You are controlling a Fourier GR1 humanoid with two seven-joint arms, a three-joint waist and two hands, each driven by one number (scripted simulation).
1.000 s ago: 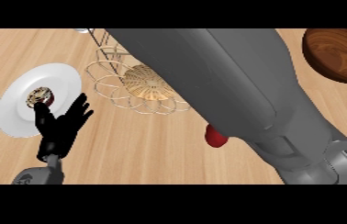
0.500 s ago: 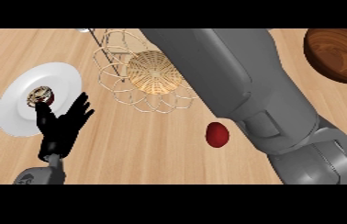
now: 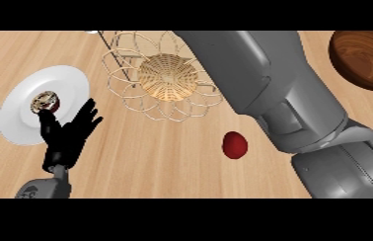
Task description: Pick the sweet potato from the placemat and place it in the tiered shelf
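The left hand (image 3: 67, 140) is held open at the lower left, fingers raised, nothing grasped, a white plate (image 3: 69, 77) just beyond it. Of the right arm only the grey forearm (image 3: 270, 87) is seen. The sweet potato (image 3: 235, 145) is laid on the counter (image 3: 146, 158), apart from the tiered shelf (image 3: 169, 78).

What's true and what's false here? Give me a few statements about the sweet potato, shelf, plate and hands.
1. The sweet potato lies on the bare wooden counter. True.
2. The sweet potato is inside the wire tiered shelf. False: it lies apart from it, toward the view's lower right.
3. The left hand is open, fingers up, at the view's lower left. True.
4. The white plate holds nothing. False: a small round item sits on it.
5. The right hand holds the sweet potato. False: only the right forearm shows, apart from it.
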